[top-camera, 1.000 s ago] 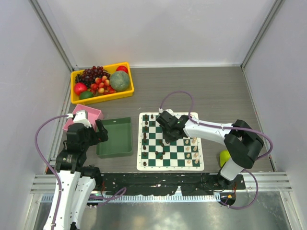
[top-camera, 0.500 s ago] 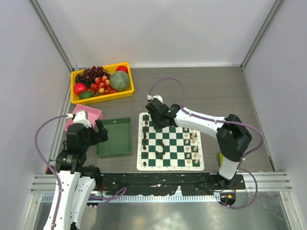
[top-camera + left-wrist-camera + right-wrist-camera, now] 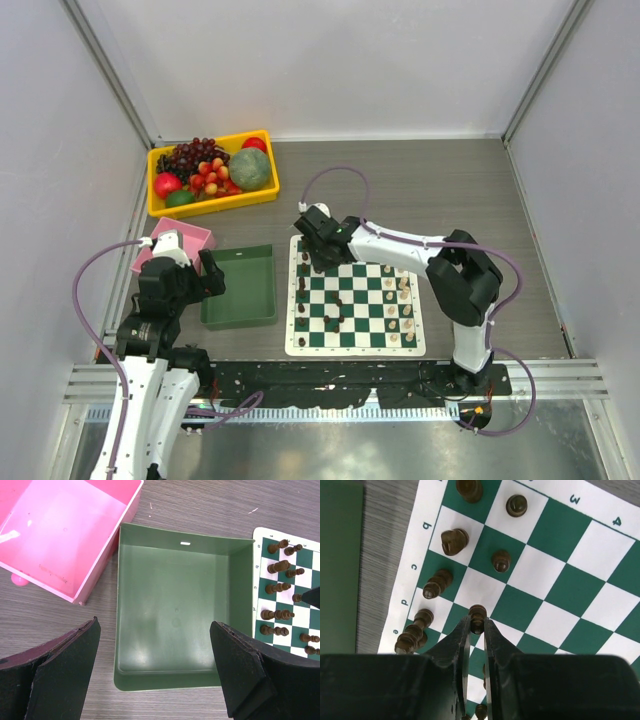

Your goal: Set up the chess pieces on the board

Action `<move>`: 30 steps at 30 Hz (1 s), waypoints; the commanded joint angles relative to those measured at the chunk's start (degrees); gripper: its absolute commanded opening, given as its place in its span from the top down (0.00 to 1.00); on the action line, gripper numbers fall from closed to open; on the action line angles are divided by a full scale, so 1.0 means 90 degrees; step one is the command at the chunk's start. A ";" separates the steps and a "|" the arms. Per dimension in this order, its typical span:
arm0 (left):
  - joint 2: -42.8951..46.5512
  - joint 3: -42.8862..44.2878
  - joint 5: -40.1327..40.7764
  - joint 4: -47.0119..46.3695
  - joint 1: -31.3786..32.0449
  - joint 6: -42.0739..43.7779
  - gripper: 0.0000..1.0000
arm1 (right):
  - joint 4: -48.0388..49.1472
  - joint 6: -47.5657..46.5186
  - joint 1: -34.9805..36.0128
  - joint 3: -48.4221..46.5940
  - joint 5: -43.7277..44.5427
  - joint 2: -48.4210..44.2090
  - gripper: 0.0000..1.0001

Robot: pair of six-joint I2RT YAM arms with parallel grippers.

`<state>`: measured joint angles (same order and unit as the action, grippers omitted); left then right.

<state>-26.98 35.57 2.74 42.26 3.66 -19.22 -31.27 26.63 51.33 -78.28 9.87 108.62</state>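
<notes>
Reviewer: Step in hand?
Me: Placing. My right end effector (image 3: 476, 632) is clamped on a dark pawn (image 3: 477, 615) over the board (image 3: 570, 555). It's by the c/d edge labels, second column in, beside the other dark pieces (image 3: 454, 541). Cannot tell whether the pawn's base touches the square.
Reviewer: Left side?
Me: My left end effector (image 3: 155, 670) hangs with fingers wide apart over the green tray (image 3: 175, 545), holding nothing. Pink bin (image 3: 107, 555) sits beside the tray on the counter (image 3: 200, 500).
Reviewer: Progress?
Me: Partway, I'd judge. Dark pieces line the board's left edge, cream pieces (image 3: 403, 300) the right, and a few dark ones stand mid-board.
Reviewer: Next?
Me: Probably centre the pawn on its square, lower until it stands, part the fingers slightly, lift straight up. Neighbours are close and easy to knock.
</notes>
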 commanded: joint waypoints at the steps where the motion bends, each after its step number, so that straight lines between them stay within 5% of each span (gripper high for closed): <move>1: -0.0039 0.0032 -0.0041 -0.0174 -0.0016 -0.0013 0.01 | 0.0144 -0.0078 0.0029 -0.0413 0.0027 0.0109 0.82; 21: -0.0068 0.0042 -0.0051 -0.0164 -0.0016 -0.0003 0.01 | -0.0032 -0.0088 0.0029 -0.0570 0.0212 0.0480 0.80; 30: -0.0049 0.0032 -0.0051 -0.0174 -0.0016 -0.0013 0.01 | -0.0061 -0.0127 0.0029 -0.0609 0.0056 0.0266 0.65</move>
<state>-27.64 35.55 2.74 42.26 3.66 -19.22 -31.77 25.87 51.33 -81.45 10.37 112.99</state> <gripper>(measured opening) 0.992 0.321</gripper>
